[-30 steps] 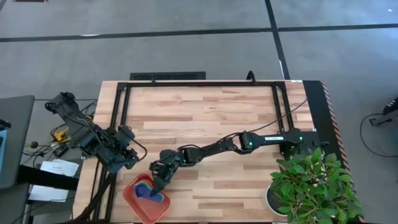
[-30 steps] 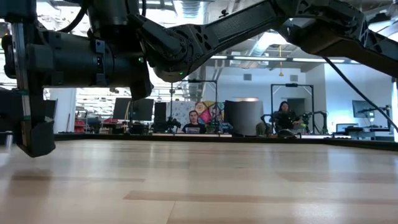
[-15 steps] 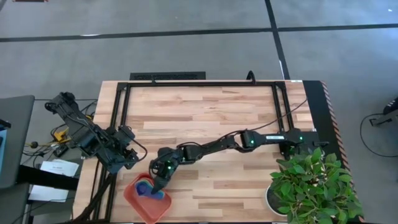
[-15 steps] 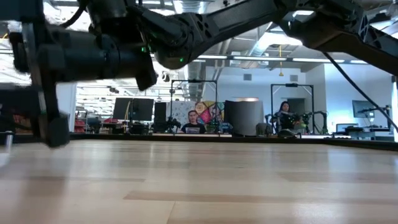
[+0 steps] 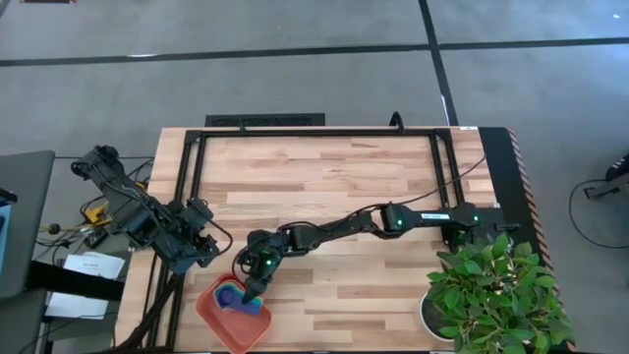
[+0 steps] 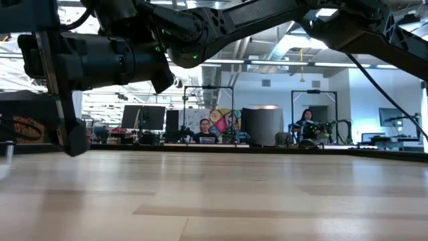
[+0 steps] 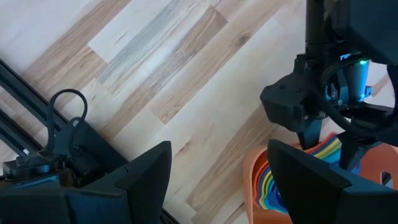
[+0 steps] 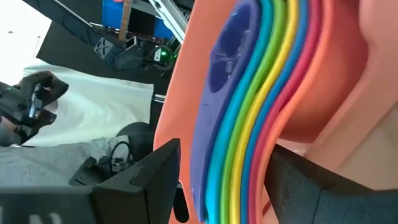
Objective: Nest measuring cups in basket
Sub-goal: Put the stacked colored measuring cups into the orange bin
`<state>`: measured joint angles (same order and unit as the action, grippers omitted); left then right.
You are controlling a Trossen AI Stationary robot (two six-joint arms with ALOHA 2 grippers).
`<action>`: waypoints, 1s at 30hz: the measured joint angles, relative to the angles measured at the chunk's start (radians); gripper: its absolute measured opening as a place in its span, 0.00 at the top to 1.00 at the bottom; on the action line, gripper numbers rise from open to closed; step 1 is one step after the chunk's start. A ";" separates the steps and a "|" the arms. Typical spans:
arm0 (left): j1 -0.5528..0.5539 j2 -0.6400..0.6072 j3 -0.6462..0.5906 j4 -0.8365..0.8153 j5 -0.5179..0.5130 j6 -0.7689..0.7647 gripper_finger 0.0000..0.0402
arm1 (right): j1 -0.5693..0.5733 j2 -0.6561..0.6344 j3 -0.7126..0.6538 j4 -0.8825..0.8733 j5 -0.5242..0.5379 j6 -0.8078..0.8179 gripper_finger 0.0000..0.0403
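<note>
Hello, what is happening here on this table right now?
The right gripper hangs open just above the basket at the table's near left corner. The measuring cups already sit nested inside it as one rainbow stack, with the dark purple-blue one innermost. The gripper holds nothing. The left gripper waits open beside the basket, above the table near its left edge, also empty.

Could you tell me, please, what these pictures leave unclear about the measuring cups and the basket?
- Measuring cups: the right wrist view shows stacked coloured handles; in the high view the right gripper covers part of them, so a count is not possible.
- Basket: absent from the low view; in the left wrist view the left gripper's fingers hide part of it.
- Cup handles: made out in the right wrist view.
</note>
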<state>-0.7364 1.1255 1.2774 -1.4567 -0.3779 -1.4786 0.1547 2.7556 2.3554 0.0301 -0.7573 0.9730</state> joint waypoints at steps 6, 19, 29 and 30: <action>0.000 0.000 0.000 0.000 0.000 0.000 0.37 | 0.000 0.000 0.000 -0.004 -0.012 0.020 0.40; 0.000 0.000 0.000 -0.004 0.000 0.007 0.37 | -0.019 0.000 0.002 -0.076 -0.038 0.017 0.40; 0.000 0.000 0.000 -0.019 -0.028 0.025 0.37 | -0.021 -0.087 0.001 -0.203 0.028 -0.097 0.40; 0.000 0.000 0.000 -0.019 -0.031 0.028 0.37 | -0.022 -0.087 0.001 -0.213 0.028 -0.099 0.40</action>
<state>-0.7364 1.1255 1.2774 -1.4761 -0.4087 -1.4503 0.1326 2.6682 2.3566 -0.1833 -0.7288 0.8738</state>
